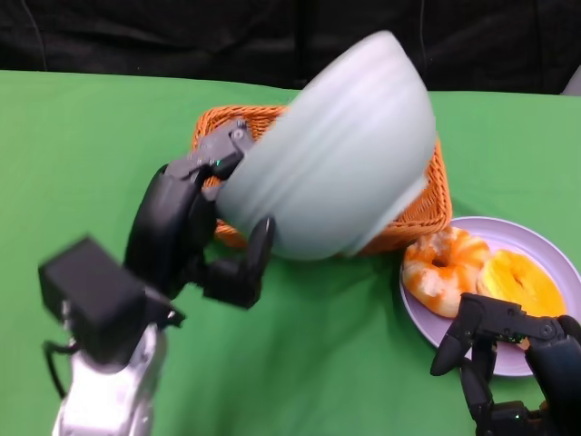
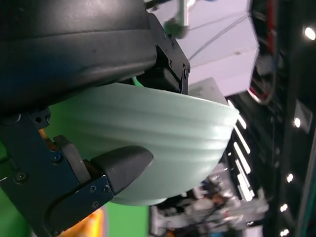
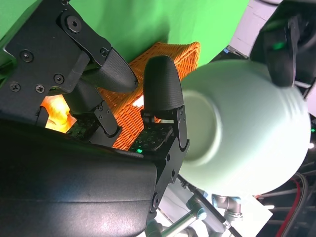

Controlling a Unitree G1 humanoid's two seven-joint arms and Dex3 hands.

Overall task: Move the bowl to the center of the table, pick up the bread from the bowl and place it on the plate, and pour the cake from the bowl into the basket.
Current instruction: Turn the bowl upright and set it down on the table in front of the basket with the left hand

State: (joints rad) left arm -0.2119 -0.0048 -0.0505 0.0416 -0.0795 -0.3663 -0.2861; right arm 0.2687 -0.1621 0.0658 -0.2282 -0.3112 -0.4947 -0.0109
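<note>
Left fingers (image 1: pixel 259 250) grip the bowl (image 1: pixel 331 150), tipped above the basket (image 1: pixel 427 204). Right fingers (image 1: pixel 454 350) are closed, empty, by the plate (image 1: pixel 536 250). No writing shows.

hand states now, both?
Left hand: holds the bowl, tipped over the basket.
Right hand: closed, holding nothing.

The tipped bowl (image 1: pixel 340 150) covers most of the basket (image 1: pixel 419 211). Bare green desk (image 1: pixel 82 154) lies open left. The plate (image 1: pixel 545 263) blocks the right.
</note>
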